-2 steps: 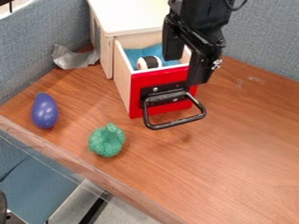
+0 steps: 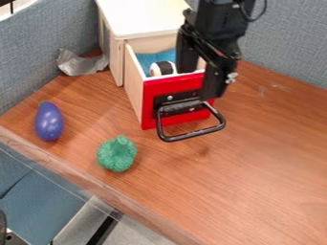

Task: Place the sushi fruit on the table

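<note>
And here's the arm, in from the top edge at one o'clock, its gripper [image 2: 200, 85] hanging down over the right part of the open drawer [image 2: 174, 87], tilted so one finger sits lower, toward five o'clock. Fingers spread wide, nothing between them! The sushi [image 2: 163, 69], at ten o'clock from the gripper, lies in the drawer, on blue cloth [image 2: 147, 58]. Its black band slants eleven to five; the long axis looks roughly nine to three, though partly hidden by the drawer front.
</note>
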`<action>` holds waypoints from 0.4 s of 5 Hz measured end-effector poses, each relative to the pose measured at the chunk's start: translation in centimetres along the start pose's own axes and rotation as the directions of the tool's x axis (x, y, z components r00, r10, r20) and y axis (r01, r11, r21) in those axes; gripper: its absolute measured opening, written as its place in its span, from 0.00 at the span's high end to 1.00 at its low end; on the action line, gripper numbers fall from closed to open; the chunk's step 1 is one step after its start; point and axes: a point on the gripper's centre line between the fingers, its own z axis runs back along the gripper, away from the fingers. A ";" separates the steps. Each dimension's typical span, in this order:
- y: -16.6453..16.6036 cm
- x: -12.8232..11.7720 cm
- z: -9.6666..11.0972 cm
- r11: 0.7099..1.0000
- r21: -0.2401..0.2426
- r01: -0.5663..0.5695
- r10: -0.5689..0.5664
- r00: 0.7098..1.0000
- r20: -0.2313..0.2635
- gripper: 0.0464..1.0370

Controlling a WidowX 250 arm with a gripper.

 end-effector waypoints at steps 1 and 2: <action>1.5 0.2 -0.5 1.000 0.002 -0.009 0.009 1.000 -0.002 0.04; 2.9 0.3 -0.4 1.000 0.013 -0.012 0.012 1.000 0.003 0.04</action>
